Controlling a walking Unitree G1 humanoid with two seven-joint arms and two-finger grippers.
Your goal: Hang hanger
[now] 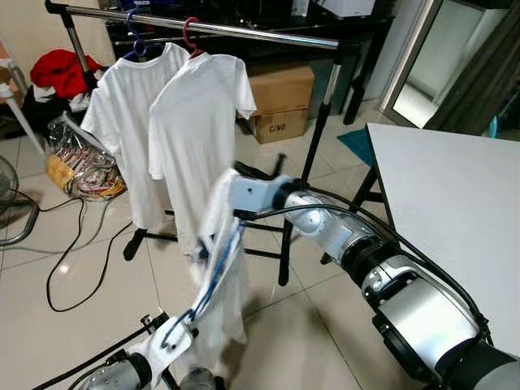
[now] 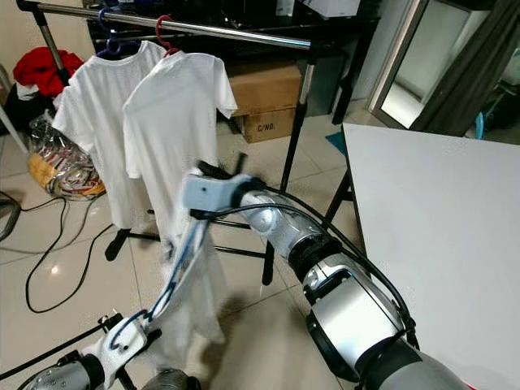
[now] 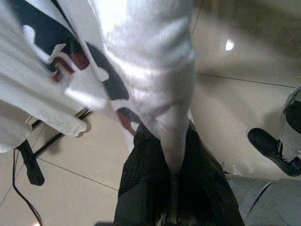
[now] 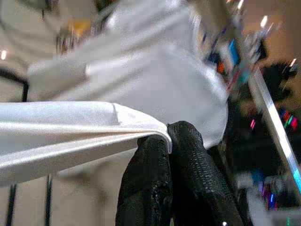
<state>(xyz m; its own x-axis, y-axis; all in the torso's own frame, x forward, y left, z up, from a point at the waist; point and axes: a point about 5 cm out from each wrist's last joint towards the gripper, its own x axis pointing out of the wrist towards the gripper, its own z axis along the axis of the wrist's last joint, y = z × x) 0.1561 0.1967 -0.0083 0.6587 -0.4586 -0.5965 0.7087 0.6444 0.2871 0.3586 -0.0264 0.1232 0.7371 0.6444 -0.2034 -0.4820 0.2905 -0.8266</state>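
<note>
A white T-shirt on a blue hanger hangs blurred between my two grippers, in front of the clothes rack. My right gripper is shut on the shirt's upper edge, beside the lower part of the rack's hanging shirts. My left gripper is well above the floor, shut on the shirt's upper edge, with the hanger's blue loop beside it. The rack's metal rail carries one white shirt on a blue hanger and another on a red hanger.
A white table stands at the right. Cardboard boxes sit behind the rack. A clear bag of items and red cloth lie at the left, and a black cable loops over the tiles.
</note>
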